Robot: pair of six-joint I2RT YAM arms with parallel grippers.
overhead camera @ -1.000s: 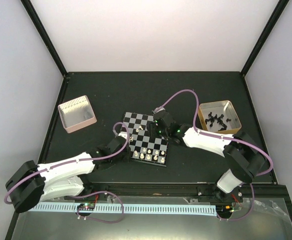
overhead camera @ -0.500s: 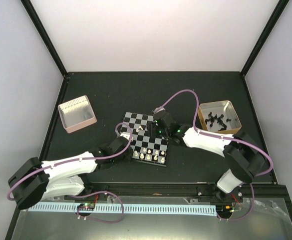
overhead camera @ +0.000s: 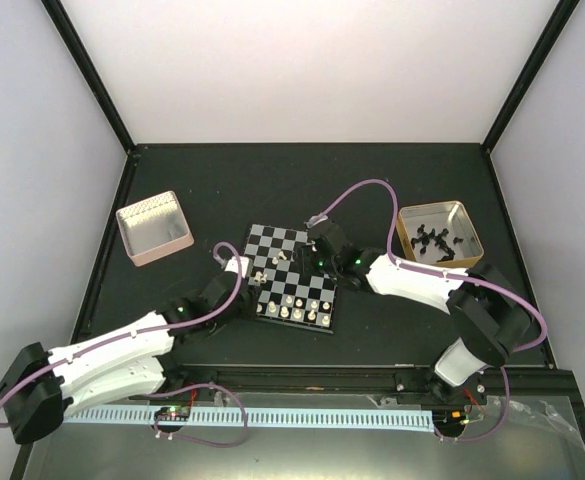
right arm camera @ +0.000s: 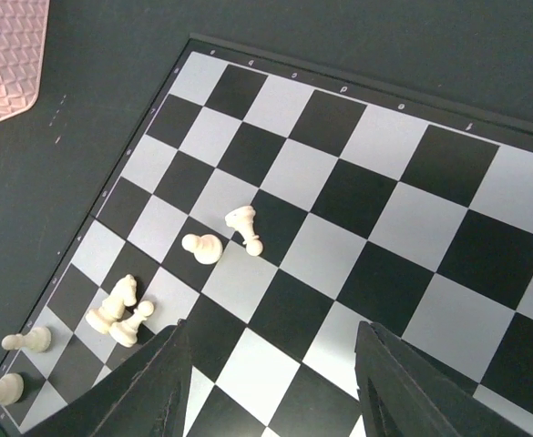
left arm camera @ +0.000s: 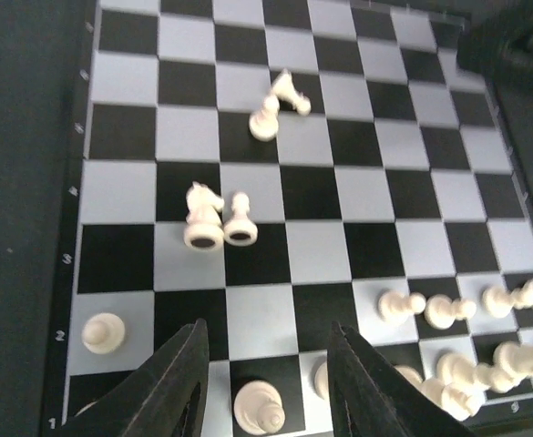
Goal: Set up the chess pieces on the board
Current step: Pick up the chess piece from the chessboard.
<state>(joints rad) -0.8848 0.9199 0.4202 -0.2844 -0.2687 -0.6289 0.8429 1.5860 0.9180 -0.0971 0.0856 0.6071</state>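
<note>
Left wrist: left tool spread, one cream chess piece inside its gap.

Cream pieces line the checkered board's edge nearest the left gripper, two loose pairs farther ahead, three pieces toppled.

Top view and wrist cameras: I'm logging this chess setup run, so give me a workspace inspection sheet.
Surface: dark table, matte.
Job's things: board centred; cream chess pieces mostly along its near rows, four loose mid-board.
Clutter: pink tin left; tan tin right, holding black pieces.
Grippers: left gripper and right gripper open, empty, over the board.
Cables: purple cables loop along both arms.
Surroundings: white walls, black frame.
</note>
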